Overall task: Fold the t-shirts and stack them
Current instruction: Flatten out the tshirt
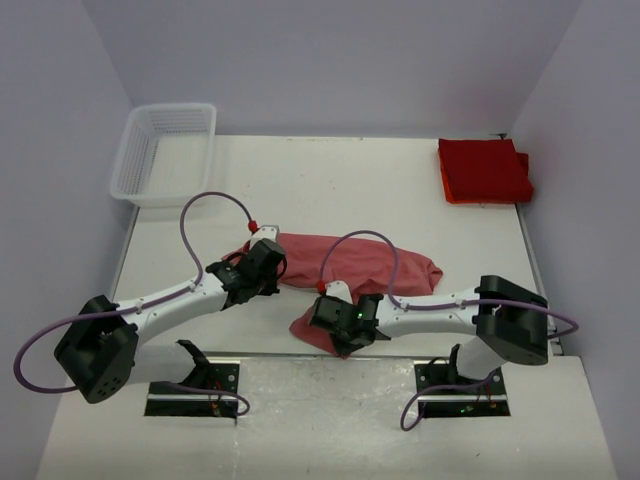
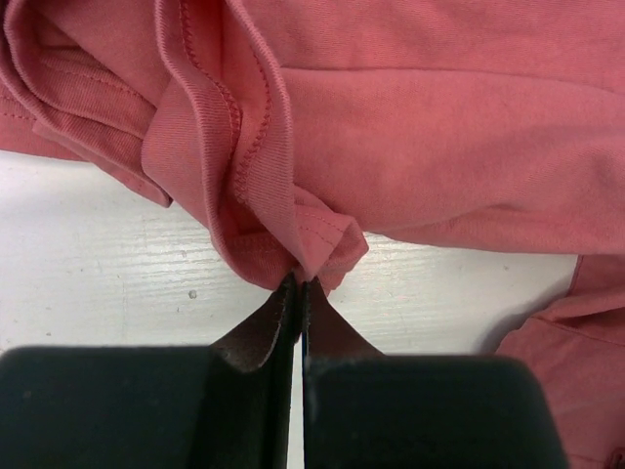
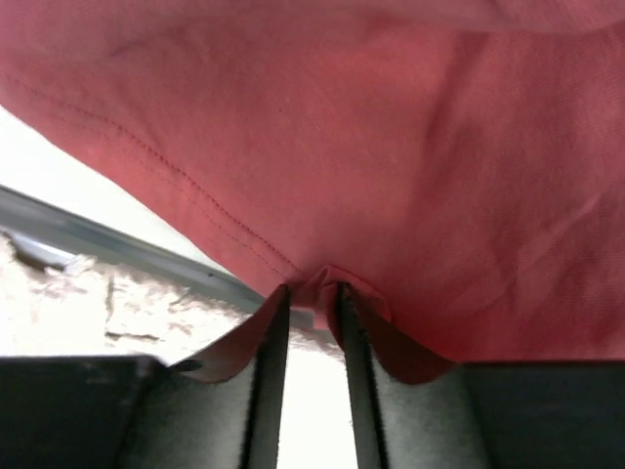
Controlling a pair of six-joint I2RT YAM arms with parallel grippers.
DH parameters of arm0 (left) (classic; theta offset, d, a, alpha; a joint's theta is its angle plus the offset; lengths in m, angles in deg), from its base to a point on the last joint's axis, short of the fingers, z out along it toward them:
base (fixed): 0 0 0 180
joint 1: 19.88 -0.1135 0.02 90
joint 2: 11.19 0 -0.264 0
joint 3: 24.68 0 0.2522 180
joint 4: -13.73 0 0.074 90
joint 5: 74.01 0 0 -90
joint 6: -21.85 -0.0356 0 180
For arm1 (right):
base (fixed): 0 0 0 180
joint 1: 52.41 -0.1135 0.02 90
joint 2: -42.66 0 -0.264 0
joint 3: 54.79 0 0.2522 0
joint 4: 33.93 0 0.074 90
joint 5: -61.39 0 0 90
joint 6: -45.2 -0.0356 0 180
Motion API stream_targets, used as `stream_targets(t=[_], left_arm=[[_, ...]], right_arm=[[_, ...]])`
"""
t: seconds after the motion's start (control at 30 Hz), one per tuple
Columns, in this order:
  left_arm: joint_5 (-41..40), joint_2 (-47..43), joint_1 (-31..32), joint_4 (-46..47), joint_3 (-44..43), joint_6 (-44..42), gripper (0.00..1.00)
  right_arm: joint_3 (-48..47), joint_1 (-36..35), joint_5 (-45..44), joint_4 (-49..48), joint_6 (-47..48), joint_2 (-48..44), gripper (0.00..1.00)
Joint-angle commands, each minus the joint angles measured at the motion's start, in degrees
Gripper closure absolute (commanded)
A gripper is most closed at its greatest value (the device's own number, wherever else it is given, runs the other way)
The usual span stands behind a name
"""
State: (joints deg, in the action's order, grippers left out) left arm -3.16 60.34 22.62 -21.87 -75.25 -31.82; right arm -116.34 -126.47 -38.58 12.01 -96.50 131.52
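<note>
Salmon t-shirt (image 1: 362, 262) | left fingers (image 2: 262, 334) pinch its hem | right fingers (image 3: 246, 344) narrowly apart around fold

Top view: bright, even overhead light, only short soft shadows on the table (image 1: 330, 190). White basket (image 1: 165, 150) at the far-left corner nearly washes into it. Folded red t-shirts (image 1: 484, 170) at the far-right corner oversaturated, fold detail lost. Left wrist: salmon t-shirt (image 2: 439, 127) stitching sharp, left gripper (image 2: 298, 285) dark and soft. Right wrist: cloth slightly soft, blown-out white patch at left, right gripper (image 3: 312, 293) blurred.
</note>
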Motion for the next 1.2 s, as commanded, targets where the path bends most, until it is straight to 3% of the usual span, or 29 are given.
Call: stream_targets(t=[0.0, 0.2, 0.57, 0.8, 0.97, 1.03, 1.17], left_arm=[[0.61, -0.34, 0.3, 2.77, 0.69, -1.09, 1.0], [0.96, 0.45, 0.21, 3.83, 0.96, -1.27, 1.0], [1.49, 1.95, 0.21, 5.32, 1.31, -1.71, 1.0], [1.76, 2.21, 0.21, 5.5, 1.49, -1.97, 1.0], [2.28, 2.13, 0.21, 5.41, 1.57, -2.15, 1.0], [2.63, 2.13, 0.21, 5.59, 1.49, -2.32, 1.0], [3.34, 1.95, 0.39, 5.5, 1.4, -2.59, 1.0]], right_arm=[[-0.99, -0.21, -6.63, 4.72, -2.36, 0.62, 0.69], [-2.66, -0.21, -7.95, 7.44, -1.82, -1.67, 0.6], [-6.7, -1.26, -11.12, 15.8, -1.82, -7.99, 0.59], [-4.95, -2.75, -12.34, 21.94, -8.92, -12.65, 0.59], [1.11, -2.58, -13.48, 20.64, -13.68, -16.08, 0.56], [2.43, -2.14, -16.19, 20.55, -17.19, -17.49, 0.51], [5.42, -1.17, -18.68, 17.94, -26.07, -21.79, 0.5]])
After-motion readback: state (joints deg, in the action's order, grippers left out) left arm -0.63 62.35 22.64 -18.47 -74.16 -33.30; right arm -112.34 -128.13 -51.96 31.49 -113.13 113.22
